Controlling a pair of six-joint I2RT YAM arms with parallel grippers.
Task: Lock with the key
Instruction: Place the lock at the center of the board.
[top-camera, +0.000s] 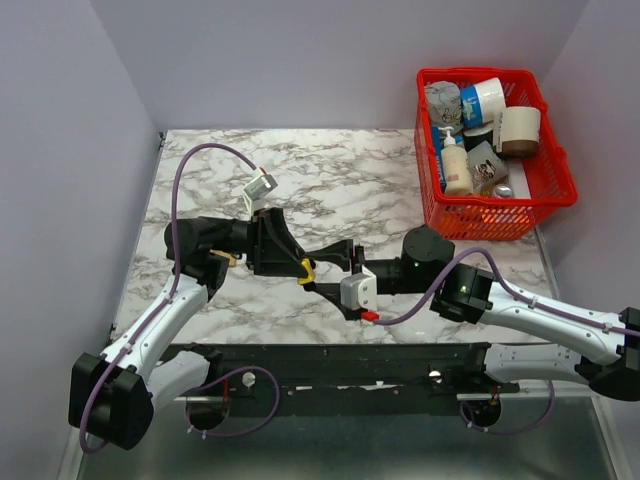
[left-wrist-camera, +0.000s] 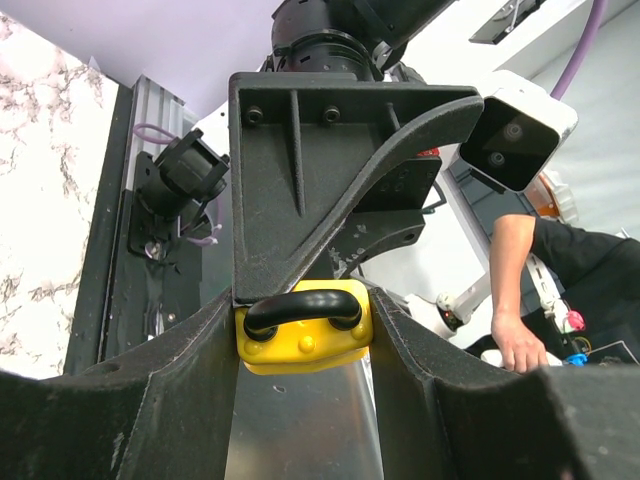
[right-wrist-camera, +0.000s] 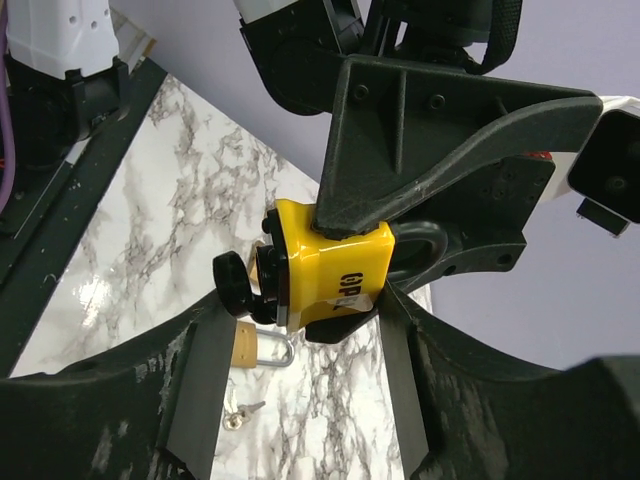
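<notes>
We are clenching the left hand (left-wrist-camera: 303, 330) on the yellow padlock (right-wrist-camera: 330, 275), holding it above the table (top-camera: 300, 160); the right hand (right-wrist-camera: 305, 312) is flanking the key (right-wrist-camera: 232, 280), grip impossible to tell. Twisting off-axis, we are risking the padlock slipping loose

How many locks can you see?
2. A yellow padlock is held off the table between the left gripper and right gripper. A brass padlock lies on the table beneath. More may be hidden.

Red basket (top-camera: 480, 216) sitting at far-right corner of marble worktop (top-camera: 330, 170), holding pump bottle (top-camera: 456, 166), beige roll (top-camera: 520, 130), misc. containers. Person (left-wrist-camera: 512, 270) standing in bkgd, arm hanging.
</notes>
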